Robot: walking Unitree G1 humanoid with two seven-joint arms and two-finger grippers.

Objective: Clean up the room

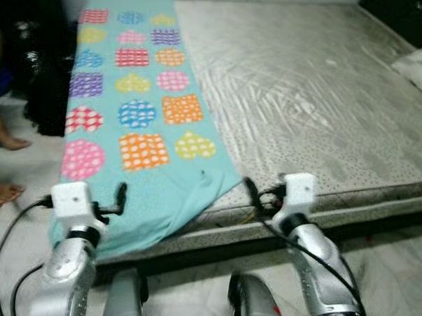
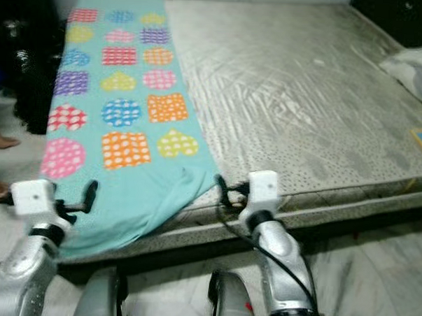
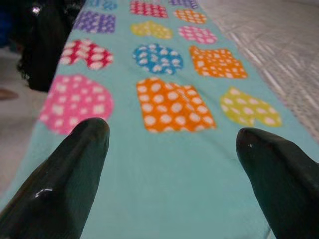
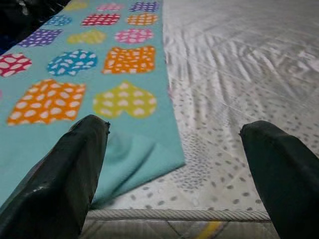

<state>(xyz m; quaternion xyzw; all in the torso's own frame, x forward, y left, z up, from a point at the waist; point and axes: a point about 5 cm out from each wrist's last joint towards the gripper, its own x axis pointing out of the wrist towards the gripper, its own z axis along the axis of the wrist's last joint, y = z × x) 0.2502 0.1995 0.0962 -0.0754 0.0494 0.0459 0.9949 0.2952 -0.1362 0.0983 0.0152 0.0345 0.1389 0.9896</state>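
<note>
Over on the far left a person's bare feet [image 1: 3, 140] stand on the floor beside the bed, close enough that a swinging arm or a tugged cloth could catch them, so I'd watch that side first. Next along, the left hand [image 1: 119, 198] hangs over the near end of the teal blanket [image 1: 129, 105], the one printed with dotted hearts, circles and squares, which lies in a long strip down the left side of the mattress [image 1: 319, 93]; its fingers are spread wide, with cloth showing between them in the wrist view and nothing pinched. The blanket's near end droops over the edge of the bed, and its right corner [image 1: 208, 188] lies creased on the mattress. If only one hand closes on it, I'd expect the rest to slide off onto the floor, or the creased corner to give a lumpy grip that slips. The right hand [image 1: 250, 192] sits just beside that creased corner at the mattress edge, also spread and empty; closing there it might nip the plastic-looking mattress cover along with the cloth and drag it. Cables [image 1: 291, 238] loop loose along the right arm and could snag on the bed's edge. Far right, a pale bundle [image 1: 419, 68] rests on the mattress, well apart from all this.
</note>
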